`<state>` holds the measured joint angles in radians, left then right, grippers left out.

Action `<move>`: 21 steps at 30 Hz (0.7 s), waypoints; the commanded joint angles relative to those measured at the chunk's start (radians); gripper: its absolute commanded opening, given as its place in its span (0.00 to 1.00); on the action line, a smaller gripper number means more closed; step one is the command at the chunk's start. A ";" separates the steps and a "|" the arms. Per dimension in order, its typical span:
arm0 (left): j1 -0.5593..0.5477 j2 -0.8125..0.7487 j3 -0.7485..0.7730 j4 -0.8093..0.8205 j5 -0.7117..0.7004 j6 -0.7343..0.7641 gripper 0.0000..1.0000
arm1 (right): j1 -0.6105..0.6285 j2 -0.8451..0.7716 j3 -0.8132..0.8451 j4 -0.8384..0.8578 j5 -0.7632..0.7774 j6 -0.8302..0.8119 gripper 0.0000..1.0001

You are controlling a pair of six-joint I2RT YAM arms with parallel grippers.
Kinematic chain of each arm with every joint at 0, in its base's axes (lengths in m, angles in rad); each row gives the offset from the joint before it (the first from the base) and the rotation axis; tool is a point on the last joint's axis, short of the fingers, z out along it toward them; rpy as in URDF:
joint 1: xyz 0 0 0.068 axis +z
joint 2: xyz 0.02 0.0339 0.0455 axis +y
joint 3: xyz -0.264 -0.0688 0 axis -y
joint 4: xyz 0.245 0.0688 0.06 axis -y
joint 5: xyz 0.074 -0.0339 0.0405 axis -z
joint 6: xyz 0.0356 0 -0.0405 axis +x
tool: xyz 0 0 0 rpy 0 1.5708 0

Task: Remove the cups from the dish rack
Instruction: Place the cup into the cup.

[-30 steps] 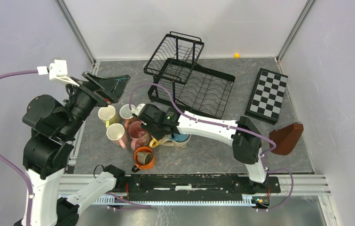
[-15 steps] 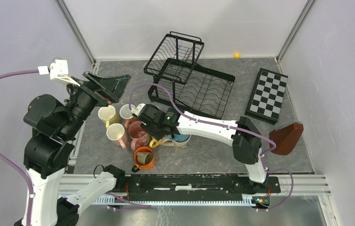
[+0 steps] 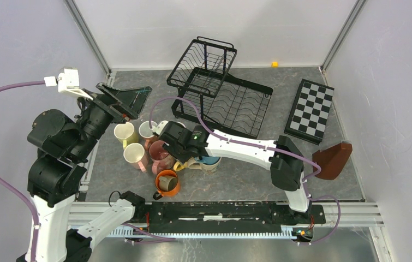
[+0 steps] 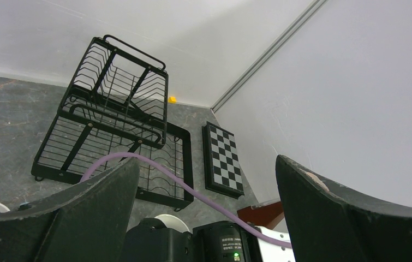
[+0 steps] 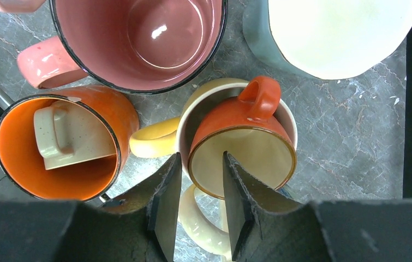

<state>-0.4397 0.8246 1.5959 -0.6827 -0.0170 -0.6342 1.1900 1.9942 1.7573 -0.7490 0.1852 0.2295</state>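
The black wire dish rack (image 3: 220, 93) stands at the back with no cups showing in it. Several cups cluster on the table's left-middle: yellow (image 3: 124, 132), pink (image 3: 161, 153), and orange with a beige one inside (image 3: 167, 183). In the right wrist view an orange cup (image 5: 242, 125) sits nested in a yellow cup (image 5: 151, 136). My right gripper (image 5: 201, 155) is open astride the orange cup's near rim, one finger outside and one inside, with small gaps on both sides. My left gripper (image 4: 206, 161) hangs wide open and empty above the left side (image 3: 130, 98).
A checkered board (image 3: 309, 111) lies at the right and a reddish-brown object (image 3: 332, 160) sits near the right wall. A purple cable (image 3: 192, 112) arcs over the right arm by the rack's front. A pink cup (image 5: 138, 38) and a pale grey-blue cup (image 5: 334, 33) crowd the orange one.
My right gripper's jaws have spread a little wider around the orange cup's rim. The left arm and the cups have not moved.
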 commanded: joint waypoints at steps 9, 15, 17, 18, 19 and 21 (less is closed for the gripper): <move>0.004 -0.002 -0.001 0.033 0.012 0.022 1.00 | 0.011 -0.102 0.025 0.038 0.001 0.004 0.40; 0.004 -0.001 0.002 0.036 0.035 0.012 1.00 | 0.011 -0.171 0.031 0.087 -0.011 0.003 0.44; 0.004 0.000 0.000 0.041 0.042 0.007 1.00 | 0.011 -0.197 0.039 0.107 -0.016 -0.004 0.48; 0.004 0.001 -0.001 0.044 0.046 0.005 1.00 | 0.011 -0.208 0.043 0.113 -0.017 -0.009 0.51; 0.004 0.001 -0.003 0.045 0.047 0.003 1.00 | 0.010 -0.221 0.050 0.119 -0.013 -0.014 0.53; 0.004 0.000 -0.005 0.050 0.049 0.000 1.00 | 0.010 -0.247 0.058 0.122 0.011 -0.022 0.58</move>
<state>-0.4397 0.8246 1.5959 -0.6785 0.0055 -0.6346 1.1961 1.8393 1.7599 -0.6918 0.1764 0.2264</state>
